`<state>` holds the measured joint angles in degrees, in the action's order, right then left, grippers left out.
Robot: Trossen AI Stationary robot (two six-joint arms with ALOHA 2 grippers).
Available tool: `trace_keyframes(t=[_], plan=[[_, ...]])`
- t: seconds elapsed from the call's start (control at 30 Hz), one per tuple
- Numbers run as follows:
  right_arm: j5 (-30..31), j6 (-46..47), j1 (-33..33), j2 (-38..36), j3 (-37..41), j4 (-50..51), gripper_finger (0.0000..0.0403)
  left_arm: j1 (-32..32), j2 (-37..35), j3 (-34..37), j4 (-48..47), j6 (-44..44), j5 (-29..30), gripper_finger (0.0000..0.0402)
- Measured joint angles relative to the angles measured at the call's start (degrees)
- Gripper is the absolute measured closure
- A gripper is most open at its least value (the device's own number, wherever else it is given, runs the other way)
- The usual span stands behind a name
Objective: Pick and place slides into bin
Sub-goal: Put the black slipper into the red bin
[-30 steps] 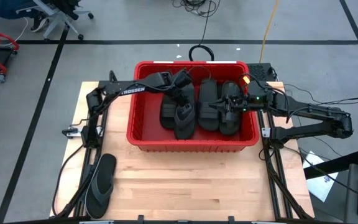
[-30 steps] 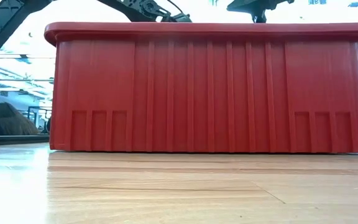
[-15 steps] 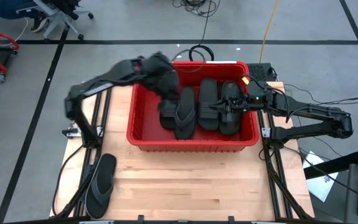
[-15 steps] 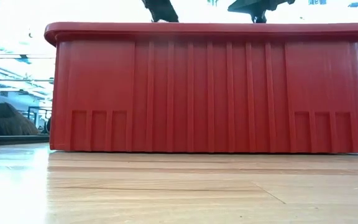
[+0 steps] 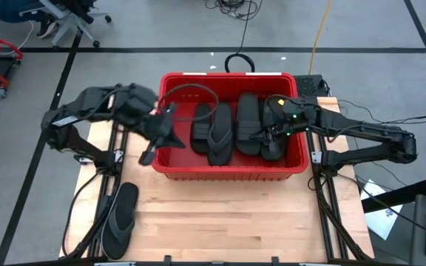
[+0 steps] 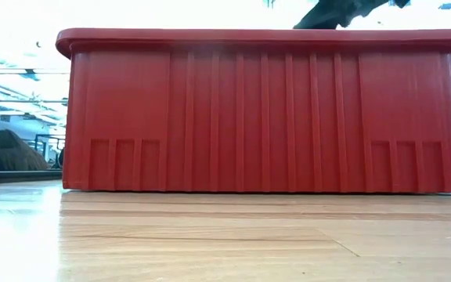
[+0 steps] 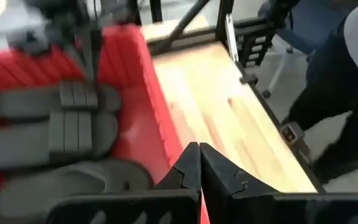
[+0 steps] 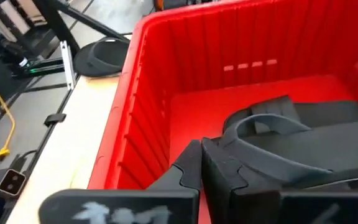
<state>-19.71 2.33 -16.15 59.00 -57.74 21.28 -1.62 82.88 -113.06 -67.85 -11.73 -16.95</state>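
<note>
The red bin stands at the table's far middle, its near wall filling the low view. Several black slides lie flat on its floor, a thong one among them. Another thong slide rests sole-down on the wood at the near left. My left gripper hangs shut and holding nothing above the bin's near left corner. My right gripper is shut above the bin's right half, higher than the rim. My right gripper's shut fingers come slanting down from the table's right side, well above the slides in the bin. Nothing shows between the fingers.
Bare wood lies between the bin and the near edge. Black arm frames flank the table. A cable loop lies on the floor behind the bin. A person in dark clothes stands beyond the table edge in the left wrist view.
My left gripper has risen out of the bin and drawn back toward the table's left edge, turning as it went. The thong slide it hovered over stays lying in the bin. My right gripper has tipped a little and otherwise kept its place.
</note>
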Motion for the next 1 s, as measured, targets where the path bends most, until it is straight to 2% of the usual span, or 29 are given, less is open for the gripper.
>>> trace_keyframes(t=[0.13,0.3,0.43,0.53,0.63,0.8,1.0], plan=[[-2.0,-0.3,-0.7,3.3,0.0,-1.0,0.0402,4.7,-1.8,0.0,4.5,1.0,6.7,0.0401],[-9.2,-3.3,-2.9,7.3,-1.4,-4.3,0.0402,5.5,-3.0,0.0,8.1,1.6,8.3,0.0402],[-10.5,-7.6,-3.9,10.9,-5.4,-3.0,0.0402,3.9,-4.7,3.8,8.8,1.6,8.7,0.0402],[-9.8,-10.9,-5.1,14.4,-10.0,2.2,0.0403,2.2,-7.3,11.5,9.1,4.0,12.5,0.0402],[-8.8,-14.0,-6.8,18.9,-16.6,11.5,0.0403,1.0,-11.5,22.3,10.8,8.2,15.7,0.0402],[-8.8,-26.2,-8.0,24.6,-26.3,25.4,0.0403,1.6,-22.7,41.0,27.9,17.7,15.6,0.0402],[-10.2,-36.2,-8.1,29.4,-26.9,31.4,0.0403,4.9,-32.4,56.6,43.6,28.3,17.6,0.0401]])
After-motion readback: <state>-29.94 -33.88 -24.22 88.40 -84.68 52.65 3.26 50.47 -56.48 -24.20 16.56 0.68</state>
